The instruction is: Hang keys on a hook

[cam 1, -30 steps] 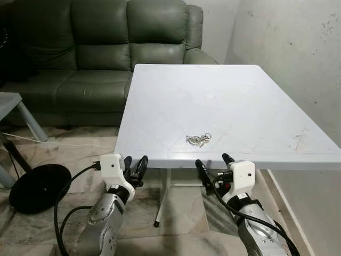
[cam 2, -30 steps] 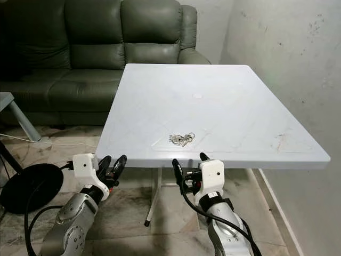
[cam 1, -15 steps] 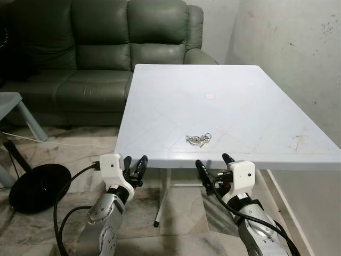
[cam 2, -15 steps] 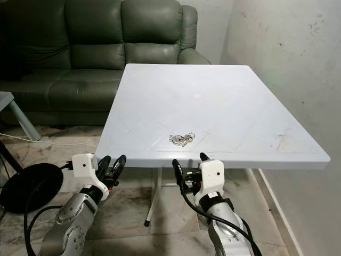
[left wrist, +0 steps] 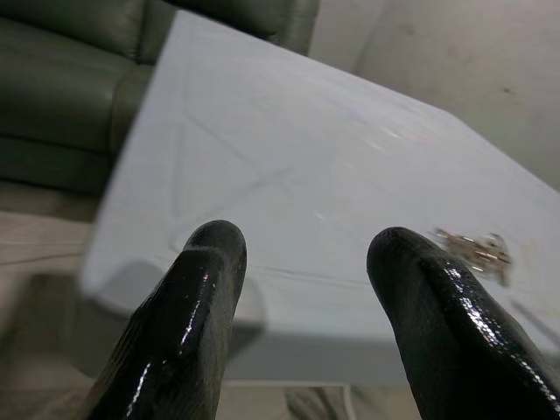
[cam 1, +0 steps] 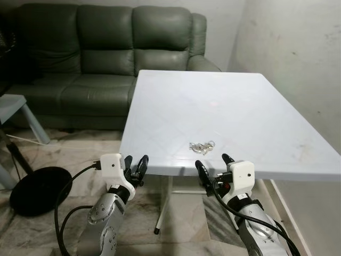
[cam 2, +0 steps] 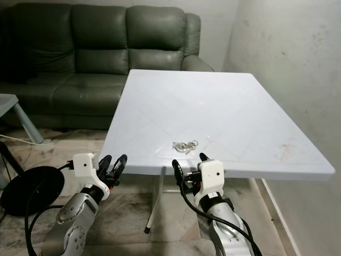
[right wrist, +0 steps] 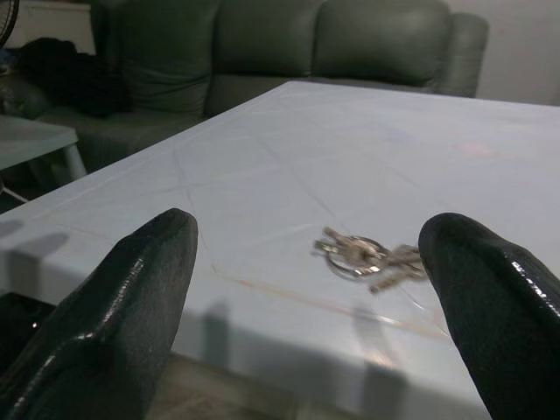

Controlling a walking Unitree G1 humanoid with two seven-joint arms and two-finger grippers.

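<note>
Keys laid flat near the front edge of the white desk

The keys [cam 1: 201,144] are seen at 12 o'clock from the right tool [cam 1: 212,162]; both it and the left tool [cam 1: 135,162] are held just above the desk [cam 1: 224,106] edge, fingers spread apart

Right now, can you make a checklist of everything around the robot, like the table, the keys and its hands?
Surface: white table, bare apart from the keys.
Job's things: keys lie flat near the table's front edge; hook: nothing seen.
Clutter: nothing seen on the table.
Hands: left hand open, just above the table's front edge, holding nothing; right hand open, at the front edge just short of the keys, holding nothing.
Cables: black cable loops off the left arm; another runs along the right arm.
Surroundings: green sofa behind the table, black round base on the floor, wall on the right.
</note>
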